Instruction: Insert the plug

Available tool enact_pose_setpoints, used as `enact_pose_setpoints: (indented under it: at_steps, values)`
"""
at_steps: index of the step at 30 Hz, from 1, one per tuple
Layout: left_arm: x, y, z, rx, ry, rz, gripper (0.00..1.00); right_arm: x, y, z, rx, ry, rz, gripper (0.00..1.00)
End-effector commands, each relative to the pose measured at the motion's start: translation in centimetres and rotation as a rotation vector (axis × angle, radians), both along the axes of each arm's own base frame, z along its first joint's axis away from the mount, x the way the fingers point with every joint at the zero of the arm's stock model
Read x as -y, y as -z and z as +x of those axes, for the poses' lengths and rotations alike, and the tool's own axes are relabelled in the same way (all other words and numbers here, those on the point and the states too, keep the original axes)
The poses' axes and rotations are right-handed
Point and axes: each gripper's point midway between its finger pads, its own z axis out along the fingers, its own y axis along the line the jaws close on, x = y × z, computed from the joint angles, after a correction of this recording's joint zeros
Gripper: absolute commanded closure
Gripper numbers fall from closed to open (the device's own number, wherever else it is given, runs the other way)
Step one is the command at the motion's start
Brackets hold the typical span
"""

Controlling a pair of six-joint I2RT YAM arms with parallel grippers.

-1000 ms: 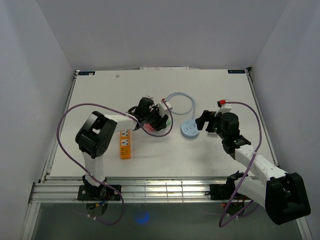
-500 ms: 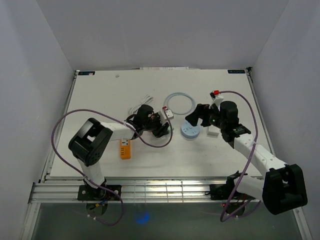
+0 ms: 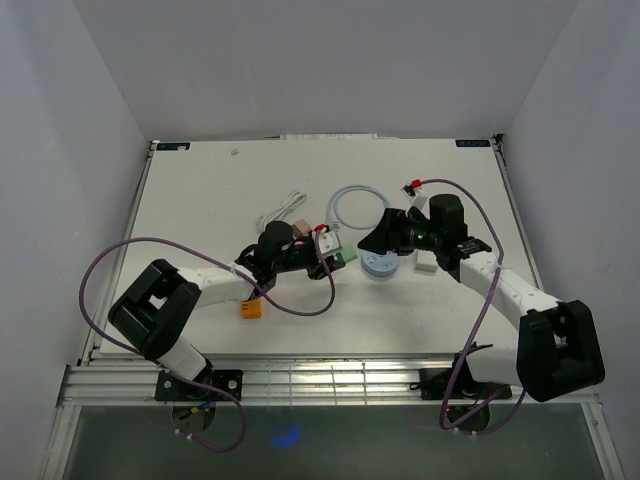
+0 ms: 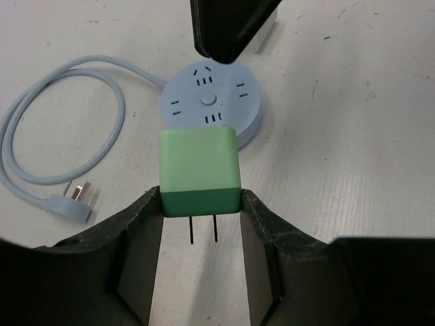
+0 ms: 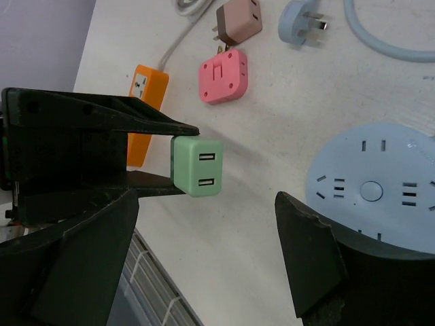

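Observation:
A green cube plug with two thin prongs is clamped between the fingers of my left gripper, which is shut on it above the table. Just beyond it lies the round pale-blue power socket with several outlet faces. In the top view the plug hangs left of the socket. My right gripper hovers over the socket's left side, open and holding nothing. In the right wrist view, the plug shows two USB ports and the socket lies at the right.
A pink adapter, a brown adapter and the socket's blue wall plug lie behind. An orange power strip sits by the left arm. The blue cable loop, a white cable and a white adapter are nearby.
My left arm has moved higher and rightward, bringing the green plug close to the round socket. My right gripper has swung left over the socket.

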Motion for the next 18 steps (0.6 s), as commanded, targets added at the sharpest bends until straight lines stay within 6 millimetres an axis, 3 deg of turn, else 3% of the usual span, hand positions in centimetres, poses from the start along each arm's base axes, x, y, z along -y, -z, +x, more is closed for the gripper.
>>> enact_pose_setpoints:
  at_steps: [1,14,18]
  values:
    - [0.5,-3.6,-0.7,0.105,0.048,-0.086,0.59,-1.5,-1.9,-0.6,-0.001,-0.070,0.050,0.14]
    - [0.7,-4.6,-2.0,0.126,0.097,-0.118,0.59,-4.1,-1.0,-1.1,-0.065,-0.144,0.109,0.25]
    - [0.8,-4.7,-2.5,0.127,0.119,-0.122,0.59,-4.4,-1.1,-0.9,-0.060,-0.145,0.120,0.33]
